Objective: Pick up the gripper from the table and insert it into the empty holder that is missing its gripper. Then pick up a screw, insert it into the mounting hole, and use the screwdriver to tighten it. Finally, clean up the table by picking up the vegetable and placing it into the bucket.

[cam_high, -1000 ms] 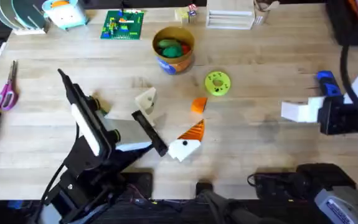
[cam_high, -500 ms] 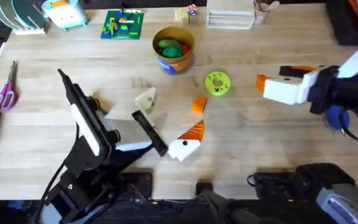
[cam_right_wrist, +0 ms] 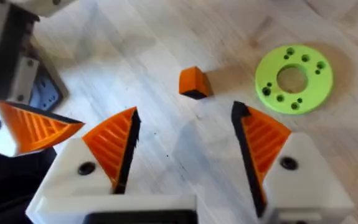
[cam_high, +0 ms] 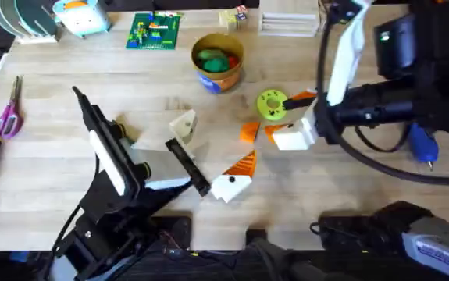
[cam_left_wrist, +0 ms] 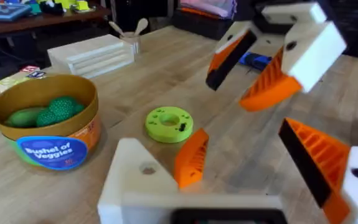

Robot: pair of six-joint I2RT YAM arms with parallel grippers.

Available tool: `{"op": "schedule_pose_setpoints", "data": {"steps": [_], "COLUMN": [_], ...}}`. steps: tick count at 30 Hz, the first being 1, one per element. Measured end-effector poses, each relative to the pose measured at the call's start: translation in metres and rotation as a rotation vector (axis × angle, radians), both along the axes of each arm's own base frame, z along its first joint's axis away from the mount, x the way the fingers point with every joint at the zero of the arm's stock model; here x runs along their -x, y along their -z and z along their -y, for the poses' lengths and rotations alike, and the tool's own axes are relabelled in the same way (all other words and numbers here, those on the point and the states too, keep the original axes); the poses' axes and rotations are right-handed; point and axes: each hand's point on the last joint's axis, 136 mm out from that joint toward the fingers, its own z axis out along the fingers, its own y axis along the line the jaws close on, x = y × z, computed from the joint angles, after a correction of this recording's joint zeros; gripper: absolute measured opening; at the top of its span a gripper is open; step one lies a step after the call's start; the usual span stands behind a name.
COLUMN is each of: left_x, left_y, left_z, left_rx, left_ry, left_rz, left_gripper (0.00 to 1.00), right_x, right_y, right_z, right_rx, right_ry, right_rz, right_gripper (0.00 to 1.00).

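Your right gripper [cam_high: 286, 117] sits over worktop middle, fingers spread apart, nothing between them, hovering above gripper [cam_right_wrist: 194, 82] and beside green disc [cam_high: 272, 104]. Your left gripper [cam_left_wrist: 241, 180] rests low nearby, fingers apart: holder [cam_left_wrist: 135, 180] plain white, other finger orange-tipped. Bucket [cam_high: 218, 62] with vegetable [cam_high: 213, 59] inside near far edge. Screwdriver [cam_high: 421, 144] near right edge.

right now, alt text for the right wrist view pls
The right gripper, open, hovers over the table, with the small orange gripper lying just ahead between its orange pads. A green disc sits beside it.
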Motion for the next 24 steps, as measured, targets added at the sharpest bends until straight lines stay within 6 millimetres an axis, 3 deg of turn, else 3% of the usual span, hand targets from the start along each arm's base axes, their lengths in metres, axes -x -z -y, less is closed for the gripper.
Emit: {"op": "schedule_pose_setpoints", "data": {"steps": [5, 9, 16, 20, 24], "left_x": [0.0, 0.0, 0.0, 0.0, 0.0], "left_y": [0.0, 0.0, 0.0, 0.0, 0.0], "left_z": [0.0, 0.0, 0.0, 0.0, 0.0], "left_rx": [0.0, 0.0, 0.0, 0.0, 0.0], "left_ry": [0.0, 0.0, 0.0, 0.0, 0.0], "left_rz": [0.0, 0.0, 0.0, 0.0, 0.0], "left_gripper": [0.992, 0.993, 0.993, 0.992, 0.992], "right_x": [0.001, -0.001, -0.016, -0.022, -0.023], "right_y": [0.044, 0.062, 0.071, 0.07, 0.07], "right_z": [-0.017, -0.033, -0.041, -0.041, -0.041], "right_rx": [0.143, 0.217, 0.28, 0.286, 0.291], "right_ry": [-0.081, -0.135, -0.131, -0.118, -0.114], "right_rz": [-0.056, -0.019, 0.066, 0.093, 0.097], "right_gripper": [0.885, 0.883, 0.83, 0.714, 0.695]}}
